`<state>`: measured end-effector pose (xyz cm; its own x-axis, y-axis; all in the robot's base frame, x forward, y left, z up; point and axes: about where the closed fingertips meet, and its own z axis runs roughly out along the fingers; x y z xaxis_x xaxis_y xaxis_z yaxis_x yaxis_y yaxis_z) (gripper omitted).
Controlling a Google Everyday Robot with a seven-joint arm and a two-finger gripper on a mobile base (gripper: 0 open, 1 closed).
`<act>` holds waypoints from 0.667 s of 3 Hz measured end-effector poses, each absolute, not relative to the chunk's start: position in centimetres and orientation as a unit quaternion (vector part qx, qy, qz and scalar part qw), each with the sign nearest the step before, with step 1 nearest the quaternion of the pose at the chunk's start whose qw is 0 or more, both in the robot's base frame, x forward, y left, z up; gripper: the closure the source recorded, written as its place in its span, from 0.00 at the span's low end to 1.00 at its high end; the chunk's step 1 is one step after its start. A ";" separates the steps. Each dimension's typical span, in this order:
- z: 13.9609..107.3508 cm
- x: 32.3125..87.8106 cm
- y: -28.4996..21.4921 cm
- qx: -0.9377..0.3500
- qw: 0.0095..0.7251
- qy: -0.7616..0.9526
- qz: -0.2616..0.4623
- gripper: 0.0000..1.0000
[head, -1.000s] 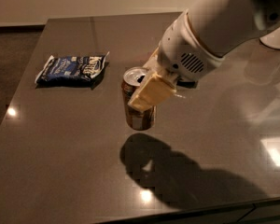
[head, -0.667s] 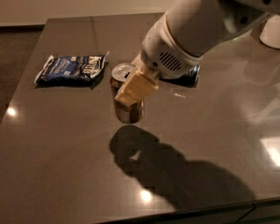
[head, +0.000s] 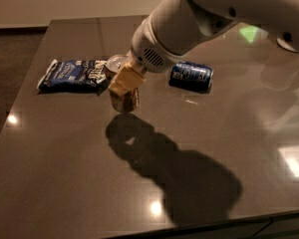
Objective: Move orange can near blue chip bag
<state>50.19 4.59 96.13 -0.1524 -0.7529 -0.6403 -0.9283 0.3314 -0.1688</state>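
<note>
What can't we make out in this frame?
Camera view: orange can, middle covered by the gripper clamped on it beside the blue chip bag.
Gripper's far side, behind the can.
Arm past the wrist, cut off by the top edge.
Bag lettering, too small.

We seem to be in an office break room: a dark glossy counter point(head: 65, 183) mirrors ceiling lights, with a pale wall point(head: 65, 4), dark floor point(head: 10, 73) and a chip bag point(head: 72, 74). The gripper point(head: 122, 86) clasps the orange can point(head: 124, 102) beside that bag.
</note>
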 end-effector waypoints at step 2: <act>95.0 55.7 6.1 -0.551 0.338 0.751 0.139 1.00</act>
<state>55.69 6.09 95.01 -0.1655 -0.7329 -0.6599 -0.9206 0.3549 -0.1632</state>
